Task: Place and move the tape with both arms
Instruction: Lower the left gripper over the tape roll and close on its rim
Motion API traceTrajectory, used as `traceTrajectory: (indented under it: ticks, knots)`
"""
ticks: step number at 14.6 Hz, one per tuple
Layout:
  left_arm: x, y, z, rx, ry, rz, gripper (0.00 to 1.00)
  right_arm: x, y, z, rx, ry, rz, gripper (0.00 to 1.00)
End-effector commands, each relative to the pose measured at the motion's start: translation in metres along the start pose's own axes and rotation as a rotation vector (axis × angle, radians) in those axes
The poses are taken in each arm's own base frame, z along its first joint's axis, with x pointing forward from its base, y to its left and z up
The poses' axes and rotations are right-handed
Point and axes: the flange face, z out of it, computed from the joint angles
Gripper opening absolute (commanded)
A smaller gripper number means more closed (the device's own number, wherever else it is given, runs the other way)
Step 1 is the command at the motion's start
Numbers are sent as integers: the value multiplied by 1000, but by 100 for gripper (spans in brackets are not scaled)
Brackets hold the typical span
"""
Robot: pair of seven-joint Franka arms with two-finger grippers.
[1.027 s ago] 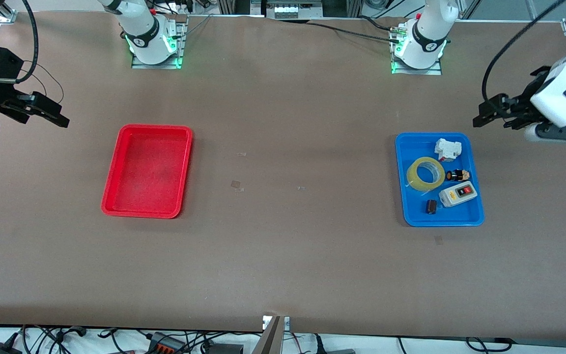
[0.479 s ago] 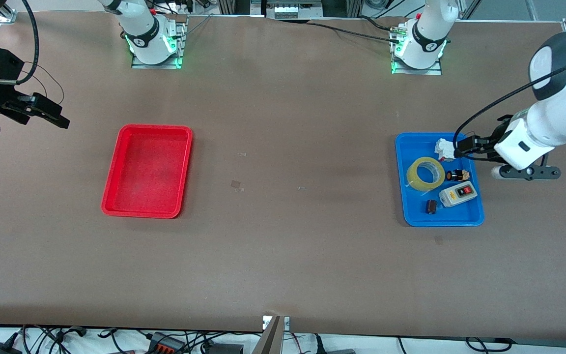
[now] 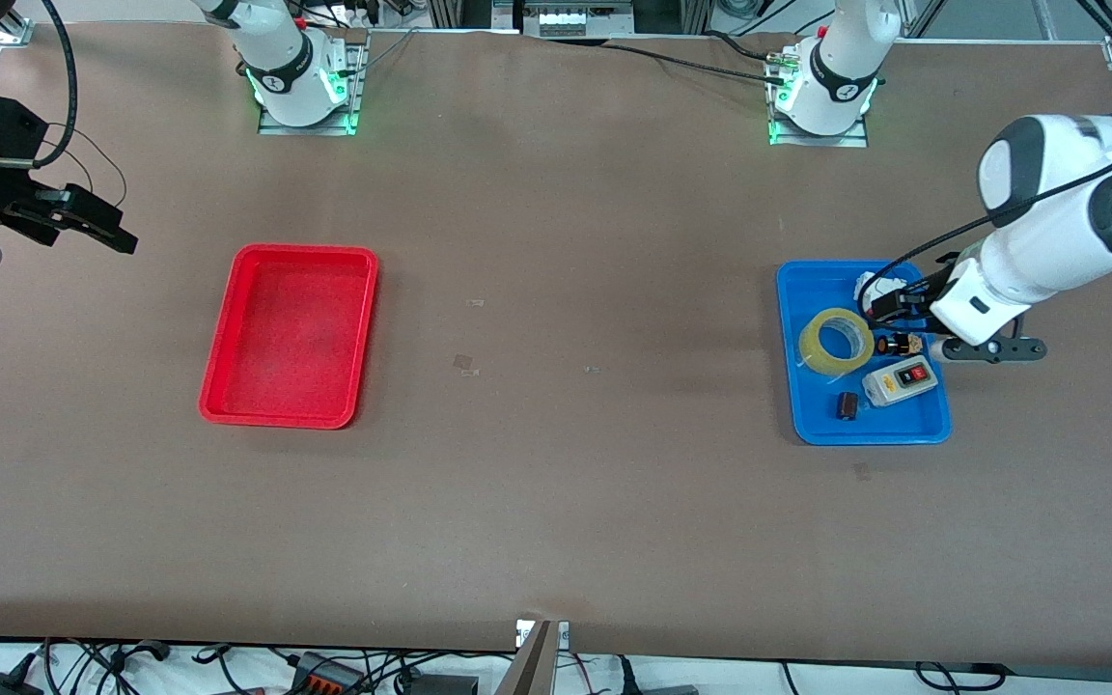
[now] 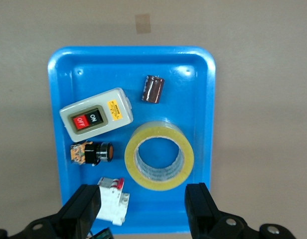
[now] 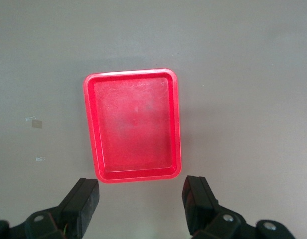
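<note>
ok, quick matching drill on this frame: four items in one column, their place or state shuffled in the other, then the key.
Things
1. tape
2. red tray
3. left hand
4. right hand

Places or states
A. open, over the blue tray, above the white breaker
B. nothing in it, toward the right arm's end of the table
C. open, waiting up in the air at the right arm's end of the table
D. lying flat in the blue tray beside the grey switch box

Pairs: 1-D, 2-B, 3-A, 4-C
</note>
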Motion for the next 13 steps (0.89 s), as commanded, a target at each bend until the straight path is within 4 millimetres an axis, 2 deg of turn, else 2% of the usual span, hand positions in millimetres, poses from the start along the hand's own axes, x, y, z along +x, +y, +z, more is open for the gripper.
traceTrajectory:
  ticks: [1, 4, 8, 13]
  knots:
    - [-15, -4, 18, 14, 38, 10, 100, 1, 2, -3, 12, 7, -9, 98]
    - [-15, -9, 44, 13, 40, 2, 100, 1, 2, -3, 12, 7, -9, 98]
    - [-10, -12, 98, 15, -9, -3, 100, 1, 2, -4, 13, 8, -9, 98]
    - [-10, -14, 130, 16, -47, -6, 100, 1, 3, -3, 12, 7, -8, 98]
